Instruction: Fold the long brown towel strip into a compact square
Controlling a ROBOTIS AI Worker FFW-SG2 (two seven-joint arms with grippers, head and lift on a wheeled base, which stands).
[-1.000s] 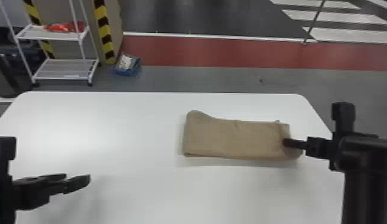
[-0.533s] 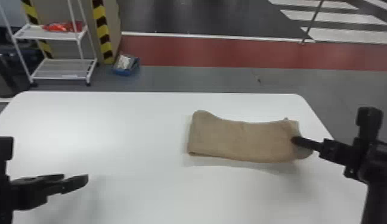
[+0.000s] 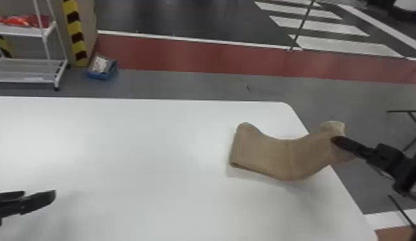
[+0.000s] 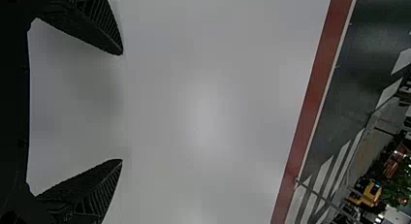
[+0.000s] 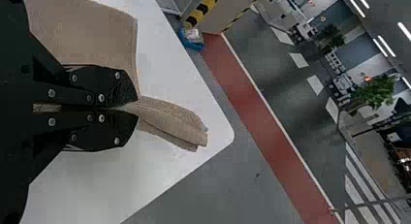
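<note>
Towel strip (image 3: 264,153) pinched in R gripper (image 3: 335,140) (one end pokes past tips); L gripper (image 3: 39,193) wide, well apart.

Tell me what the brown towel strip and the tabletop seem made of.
The towel strip looks like matte woven cloth, perhaps cotton: it sags softly and shows fine ribbing. The tabletop looks like smooth, satin white laminate or plastic, with soft light patches.

We hold left gripper (image 3: 39,193) out at our left, fingers spread wide; we angle right gripper (image 3: 336,140) inward, fingers clamped together.
</note>
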